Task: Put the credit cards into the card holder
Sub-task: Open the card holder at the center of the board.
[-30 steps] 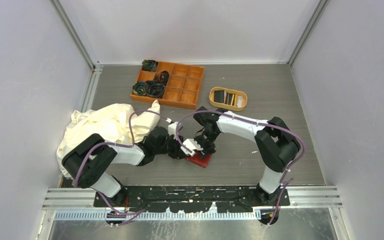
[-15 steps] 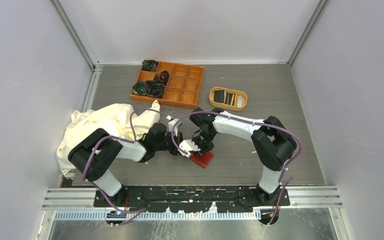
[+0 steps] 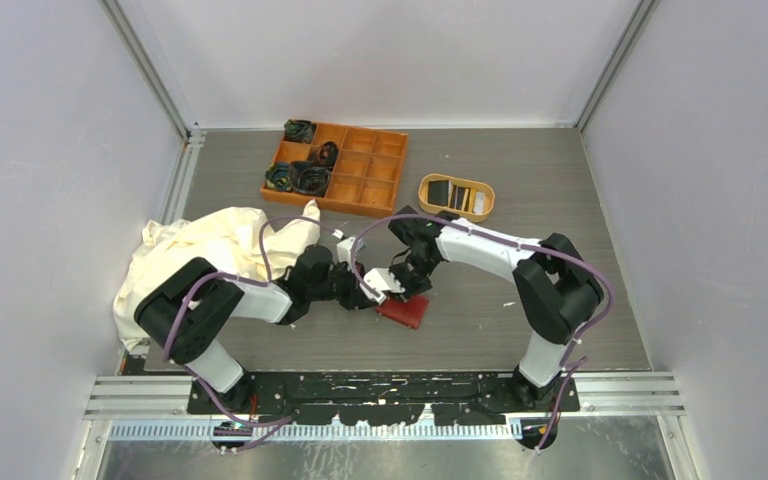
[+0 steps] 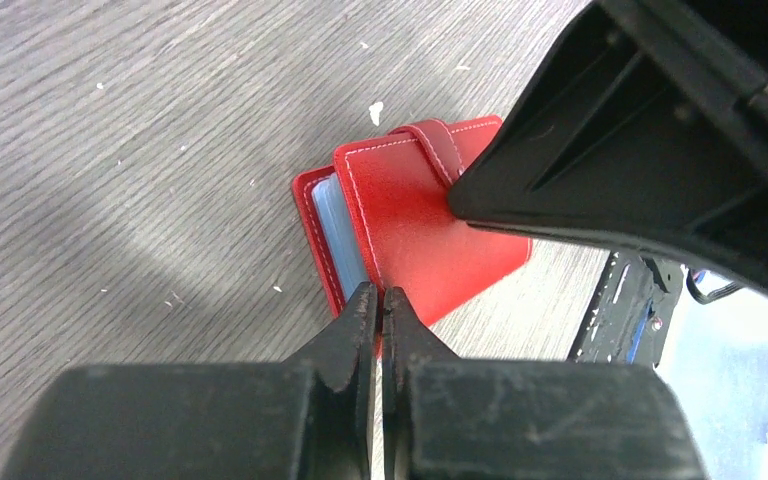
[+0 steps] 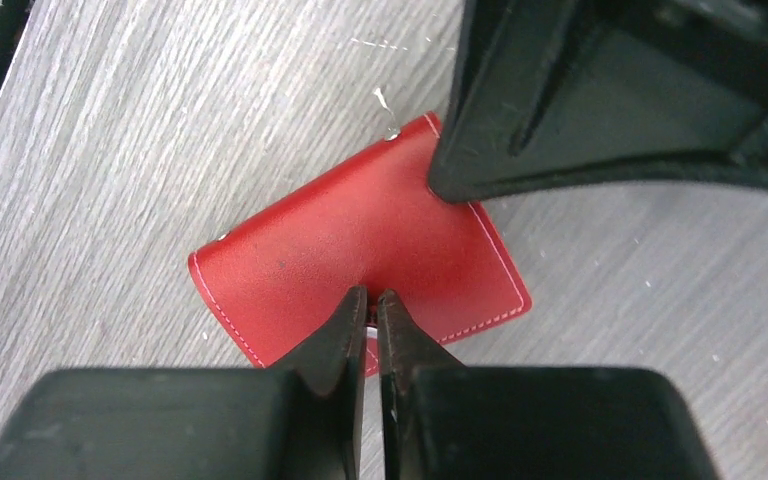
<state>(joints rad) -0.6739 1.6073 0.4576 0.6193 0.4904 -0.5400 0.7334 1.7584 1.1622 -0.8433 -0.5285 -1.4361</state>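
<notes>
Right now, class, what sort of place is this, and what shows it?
Probably a robot test cell: plain white walls enclose a grey table, left arm and right arm bolted at its near edge, with staged props like an orange compartment box.

The card holder sits ajar, blue pocket at nine o'clock. The left gripper pinches its six o'clock edge; the right arm touches it at two o'clock.

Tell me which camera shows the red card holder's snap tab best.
The left wrist view: it shows the card holder slightly open, with its snap tab and a light-blue pocket edge. The right wrist view shows only its plain red cover; the top view, just a small red patch.
</notes>
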